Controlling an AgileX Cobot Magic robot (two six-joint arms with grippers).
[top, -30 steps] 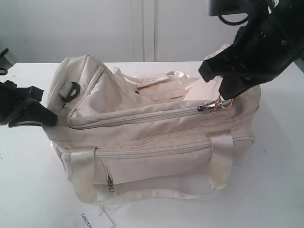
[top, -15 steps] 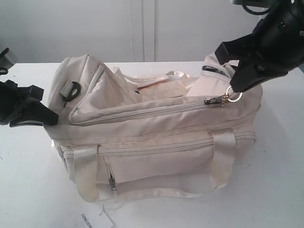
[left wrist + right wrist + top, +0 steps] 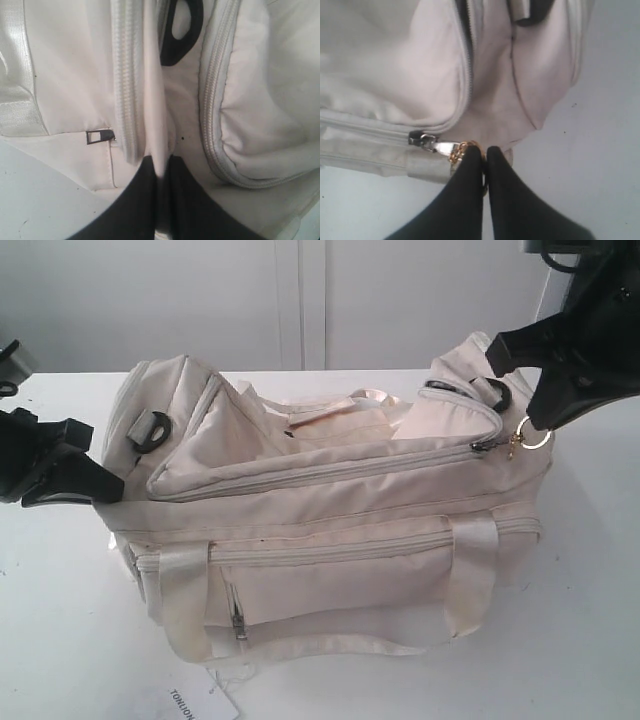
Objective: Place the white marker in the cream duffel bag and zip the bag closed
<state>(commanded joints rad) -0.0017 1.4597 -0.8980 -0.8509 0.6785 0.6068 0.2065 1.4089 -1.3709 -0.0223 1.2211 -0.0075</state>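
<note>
The cream duffel bag (image 3: 320, 530) is standing upright on the white bench (image 3: 590, 640), with its paper tag (image 3: 196, 702) at the near edge. The left tool (image 3: 100, 483) is standing at the bag's left end, beside the black strap ring (image 3: 150, 430). Its fingers (image 3: 135, 200) are pressing together on a fold of cream fabric. The right tool (image 3: 484, 154) is pinching the gold ring pull (image 3: 535, 438) at the bag's right end. The zip slider (image 3: 483, 446) is sitting just beside that ring, and the teeth to its left are lying meshed. The white marker is showing in no view.
</note>
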